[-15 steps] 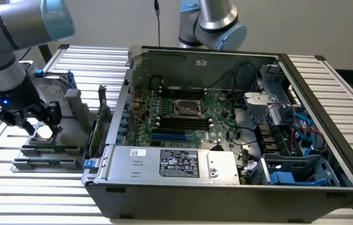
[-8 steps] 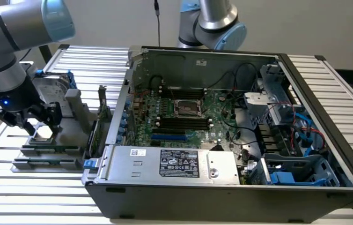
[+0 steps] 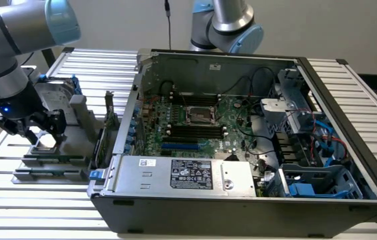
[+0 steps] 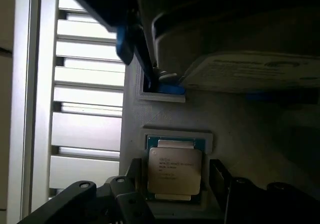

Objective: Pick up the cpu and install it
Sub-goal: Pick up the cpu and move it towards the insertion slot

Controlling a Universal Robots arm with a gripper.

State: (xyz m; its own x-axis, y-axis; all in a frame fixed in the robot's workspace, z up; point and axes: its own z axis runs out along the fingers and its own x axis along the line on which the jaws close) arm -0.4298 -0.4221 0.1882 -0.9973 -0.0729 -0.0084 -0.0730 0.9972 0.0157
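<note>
Nearest, the open dark-grey computer case [image 3: 242, 212] shows a silver power-supply box [image 3: 182, 175], its black label [image 3: 190, 174] unreadable; at the exterior view's left the black gripper [image 3: 42, 136] hangs over a grey holder [image 3: 75, 142]. Wrist view — fingers [image 4: 122, 194] apart, flanking the small square silver-topped cpu [image 4: 175, 171] lying in the holder's recess, print illegible.

Case [image 3: 242, 215] lies on the table [image 3: 48, 210] at the exterior view's right, with the motherboard [image 3: 175, 120] inside, the socket [image 3: 200, 115] mid-board and the power supply [image 3: 182, 172] in front. The parts holder [image 3: 78, 137] sits just beside the case, on the exterior view's left. The cpu [image 4: 175, 170] lies in the holder's recess, hard drive [image 4: 250, 72] behind it, gripper [image 4: 175, 184] straddling the cpu.
</note>
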